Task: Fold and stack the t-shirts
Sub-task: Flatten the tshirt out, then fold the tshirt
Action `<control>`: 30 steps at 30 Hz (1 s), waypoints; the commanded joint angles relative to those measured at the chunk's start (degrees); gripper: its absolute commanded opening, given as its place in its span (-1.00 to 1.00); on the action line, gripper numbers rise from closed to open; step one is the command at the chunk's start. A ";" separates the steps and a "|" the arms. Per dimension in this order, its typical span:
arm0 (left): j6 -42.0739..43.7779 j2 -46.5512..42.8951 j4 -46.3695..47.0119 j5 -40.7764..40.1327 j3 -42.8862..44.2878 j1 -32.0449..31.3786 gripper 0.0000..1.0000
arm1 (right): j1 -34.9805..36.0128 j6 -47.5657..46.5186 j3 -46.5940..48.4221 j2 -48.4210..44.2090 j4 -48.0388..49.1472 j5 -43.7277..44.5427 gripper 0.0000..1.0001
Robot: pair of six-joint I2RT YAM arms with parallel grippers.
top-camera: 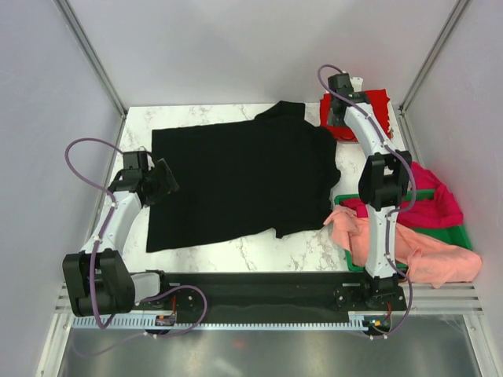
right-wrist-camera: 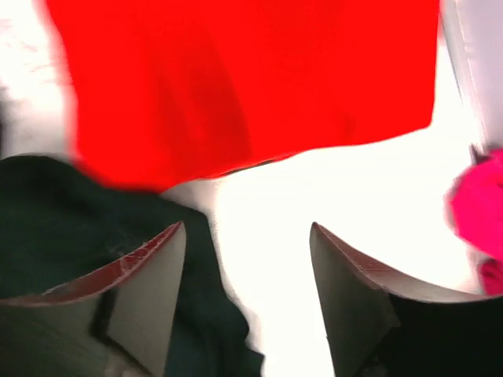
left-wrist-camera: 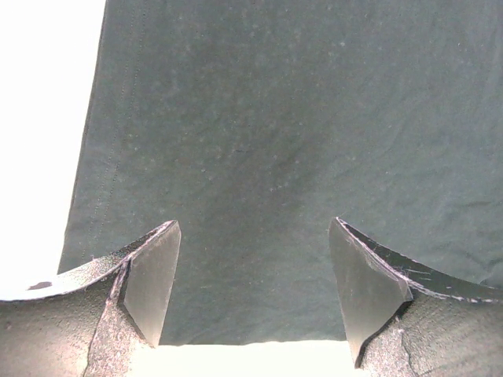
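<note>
A black t-shirt lies spread flat on the marble table, its hem to the left. My left gripper is open and empty just over the hem's left edge; the left wrist view shows the dark cloth between the spread fingers. A folded bright red t-shirt lies at the far right corner. My right gripper is open and empty beside it, above the black shirt's sleeve; the red shirt fills the top of the right wrist view. A magenta t-shirt and a salmon-pink t-shirt lie crumpled in the bin.
A green bin stands at the right edge of the table. The marble table is bounded by grey walls and a metal frame. The arm bases sit on a black rail at the near edge.
</note>
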 commanded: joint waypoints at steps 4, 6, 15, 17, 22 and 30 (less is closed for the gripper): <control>0.37 -1.88 0.95 -1.15 -1.35 0.39 0.69 | 0.96 0.10 -2.45 -5.72 -4.76 -1.15 0.50; -0.16 -1.44 0.78 -0.98 -1.35 0.39 0.69 | 1.75 1.59 -7.21 -10.92 -3.26 -4.59 0.50; -8.86 7.07 5.87 1.92 -1.18 0.48 0.69 | 10.28 10.30 -38.88 -27.57 16.61 -33.50 0.53; -8.96 11.99 5.79 0.52 1.45 0.48 0.67 | 11.33 10.21 -38.27 -23.88 16.96 -33.69 0.54; -8.78 20.61 5.26 -4.66 6.63 1.26 0.66 | 11.51 9.34 -31.52 -13.09 17.05 -34.66 0.51; -10.10 35.45 3.32 -10.83 14.99 2.93 0.63 | 11.69 6.17 -16.65 1.70 12.22 -34.13 0.49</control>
